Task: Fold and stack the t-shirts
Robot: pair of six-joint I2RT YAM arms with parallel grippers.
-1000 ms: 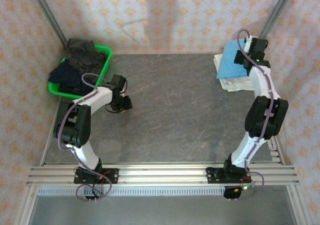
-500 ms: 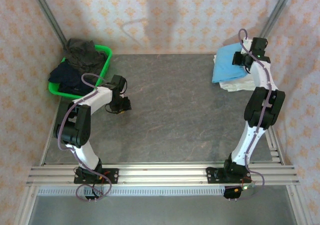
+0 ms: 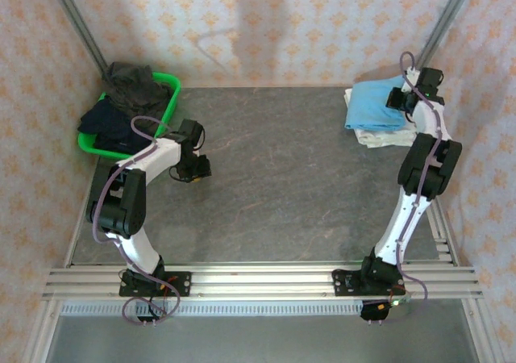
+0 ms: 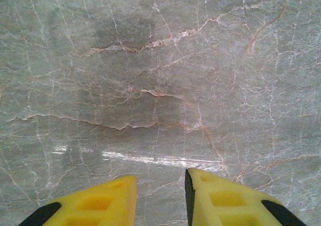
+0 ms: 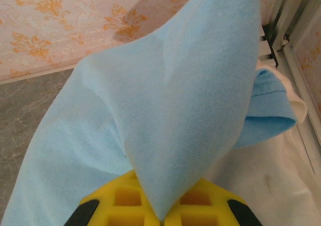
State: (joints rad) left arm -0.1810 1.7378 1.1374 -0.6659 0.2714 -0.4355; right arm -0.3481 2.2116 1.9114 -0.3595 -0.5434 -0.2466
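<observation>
Now, right gripper (image 5: 160, 206): clamping the soft sky-blue cloth t-shirt (image 5: 175, 95), fold draping toward 12 o'clock.
Cream-white folded cloth t-shirts (image 3: 379, 137): lying beneath it, table's 1 o'clock corner.
Left gripper (image 4: 160, 196): hovering, fingers apart, 9 o'clock, farther off.

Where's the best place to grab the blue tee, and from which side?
The blue tee is likely best taken at its right edge, from the right: cloth there rises in a loose fold above the white tees, where the right end effector is shut on it.
</observation>
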